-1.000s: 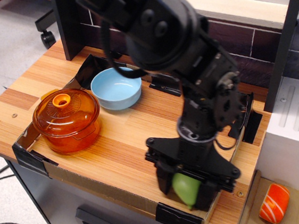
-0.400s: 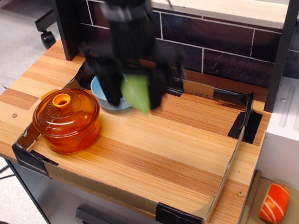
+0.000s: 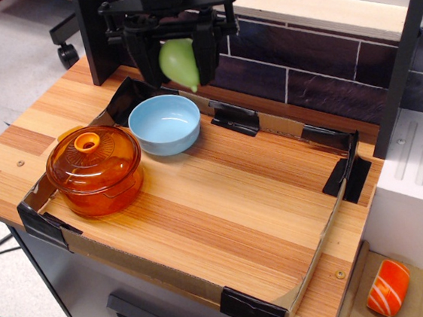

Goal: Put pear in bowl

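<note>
A second ago the tool [image 3: 175, 60] was down at the near right corner of the surface [image 3: 224, 202] with the pear [image 3: 178, 62] in its grip; since then it has swung across and now hangs high at the back left, above the far rim of the bowl [image 3: 165, 124], clear of it. Its two dark fingers [image 3: 140, 56] are closed narrowly on the pear, one on each side, with the pear's tapered tip pointing down. The bowl sits empty just beside the orange pot [image 3: 94, 169], and the striped toy [image 3: 387, 288] lies off the surface at lower right.
</note>
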### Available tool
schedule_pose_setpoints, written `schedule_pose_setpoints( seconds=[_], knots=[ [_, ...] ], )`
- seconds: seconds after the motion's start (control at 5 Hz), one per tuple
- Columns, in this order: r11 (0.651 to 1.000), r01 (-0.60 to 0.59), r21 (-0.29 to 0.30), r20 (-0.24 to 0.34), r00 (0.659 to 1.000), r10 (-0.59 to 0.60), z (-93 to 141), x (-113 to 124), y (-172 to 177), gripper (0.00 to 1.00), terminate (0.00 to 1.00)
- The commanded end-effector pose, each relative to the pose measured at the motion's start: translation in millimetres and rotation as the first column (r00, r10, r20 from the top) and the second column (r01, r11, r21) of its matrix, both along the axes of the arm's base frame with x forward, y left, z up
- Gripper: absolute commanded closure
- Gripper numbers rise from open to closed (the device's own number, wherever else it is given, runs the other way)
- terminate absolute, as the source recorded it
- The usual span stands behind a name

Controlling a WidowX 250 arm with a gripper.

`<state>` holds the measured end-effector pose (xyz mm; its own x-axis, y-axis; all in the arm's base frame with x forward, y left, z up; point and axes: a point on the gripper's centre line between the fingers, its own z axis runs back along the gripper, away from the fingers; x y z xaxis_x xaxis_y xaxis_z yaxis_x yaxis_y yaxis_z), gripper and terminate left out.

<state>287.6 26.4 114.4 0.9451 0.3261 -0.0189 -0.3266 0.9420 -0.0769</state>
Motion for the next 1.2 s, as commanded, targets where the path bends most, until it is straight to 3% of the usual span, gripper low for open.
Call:
schedule_pose_setpoints(
  seconds=[0.0, 0.4, 0.6, 0.8, 1.0],
  knots=[
    [1.0, 0.014, 0.028, 0.048, 0.999, -0.015, -8.5, 20.3, 26.9, 1.0, 0.0],
    [0.994, 0.049, 0.101, -0.01, 0.999, -0.048, -38.0, 9.3, 43.0, 1.0, 0.0],
    [0.991, 0.015, 0.132, -0.051, 0.999, -0.008, -51.6, 6.0, 45.5, 1.0, 0.0],
    [0.991, -0.027, 0.135, -0.052, 0.998, 0.034, -49.9, 13.9, 50.5, 0.0, 0.0],
    [0.988, -0.039, 0.147, -0.059, 0.997, 0.048, -45.7, 25.1, 56.0, 0.0, 0.0]
  ],
)
